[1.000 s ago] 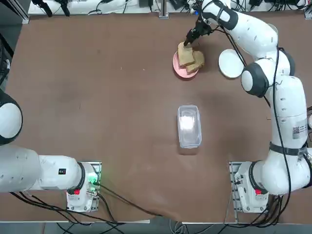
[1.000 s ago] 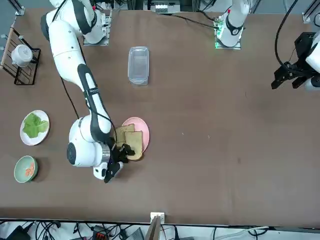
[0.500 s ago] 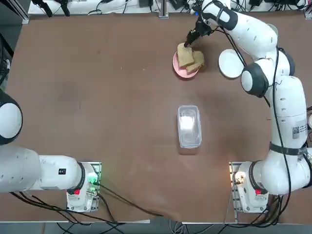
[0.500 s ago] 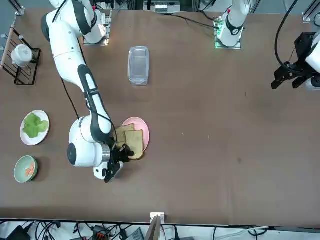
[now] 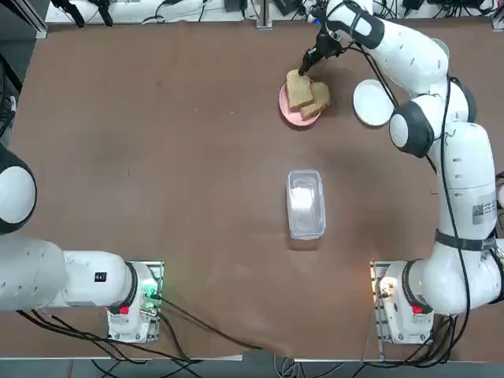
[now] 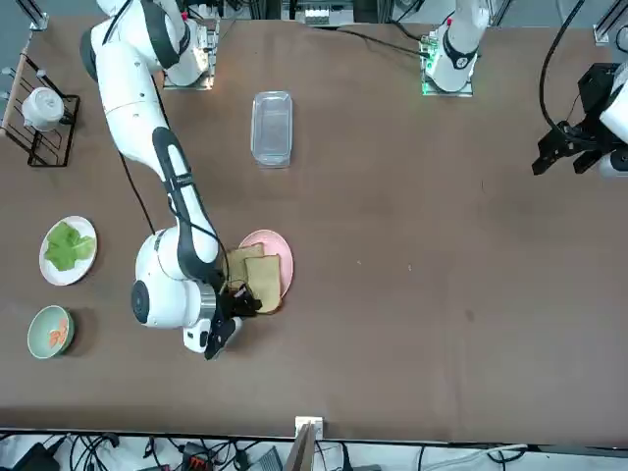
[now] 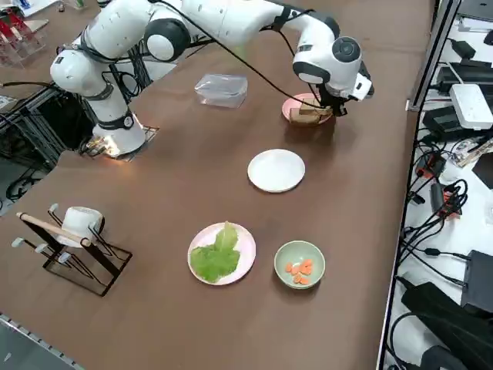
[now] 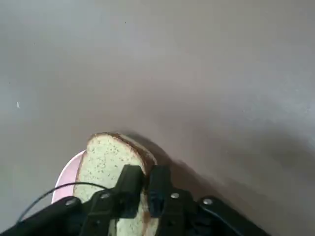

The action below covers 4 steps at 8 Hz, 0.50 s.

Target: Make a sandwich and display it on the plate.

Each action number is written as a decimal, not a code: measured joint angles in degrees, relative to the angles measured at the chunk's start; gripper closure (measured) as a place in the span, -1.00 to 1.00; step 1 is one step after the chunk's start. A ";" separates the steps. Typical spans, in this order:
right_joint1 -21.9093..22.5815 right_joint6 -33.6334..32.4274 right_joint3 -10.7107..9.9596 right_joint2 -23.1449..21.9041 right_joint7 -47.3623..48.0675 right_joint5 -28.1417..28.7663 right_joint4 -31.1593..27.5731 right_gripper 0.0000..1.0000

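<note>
Right gripper: at far side of table, down over pink plate; fingers drawn almost together, pinched on the crust edge of upper bread slice. In top view, gripper at the far edge of that slice.

Bread slices: two, tan-brown crusted, on pink plate; one overlapping the other, not squarely stacked. Second slice to the side nearer the white plate. Speckled pale crumb face of gripped slice visible in wrist view. No filling between slices.

White plate: plain, round, bare; on table just beside pink plate, toward the robot's right; apart from the bread.

Lettuce leaf: green, flat on a second pale plate; well apart from bread, near the table's right edge.

Small pale-green bowl: holds orange pieces; just beside the lettuce plate.

Clear plastic container: rectangular, lid on, mid-table, between pink plate and arm bases.

Mug rack: dark wire frame with wooden bar, white mug on it; at the table corner by the robot's right.

Table: brown surface.
</note>
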 joint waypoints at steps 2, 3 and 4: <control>0.00 0.00 0.05 -0.14 1.07 0.66 0.22 0.90; -0.05 -0.02 0.05 -0.26 2.80 1.28 0.50 0.90; -0.22 -0.38 0.06 -0.36 3.60 1.86 0.87 0.90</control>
